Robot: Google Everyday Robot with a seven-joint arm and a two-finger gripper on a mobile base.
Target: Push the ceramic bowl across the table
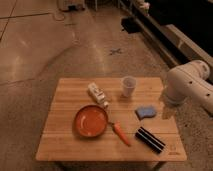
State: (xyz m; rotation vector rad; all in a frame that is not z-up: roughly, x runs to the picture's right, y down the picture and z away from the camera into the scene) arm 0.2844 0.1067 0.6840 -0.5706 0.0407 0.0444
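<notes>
Under inspection: wide, shallow, glossy orange-red ceramic bowl (pixel 91 121), upright and apparently empty, on the rectangular light-brown plank table (pixel 65 146).

Around the bowl:
- Just beyond its far rim, a small white carton-like bottle (pixel 98 94) lying on its side.
- At its right-hand rim as viewed, an orange carrot (pixel 120 133), close enough that contact cannot be ruled out.
- Farther the same way, a blue sponge (pixel 146 111) and a black oblong block (pixel 150 139).
- Beyond the bowl and to its right, a small white cup (pixel 128 86).

Gripper (pixel 166 110): well apart from the bowl, out past the sponge, hanging under the white arm near the table's right edge. How far open: cannot tell. Nothing seen in its hold.

Governing relation: bowl directly leftward of the gripper as viewed, sponge and carrot between. Judged: approach needed over or around these. Push not yet begun.
</notes>
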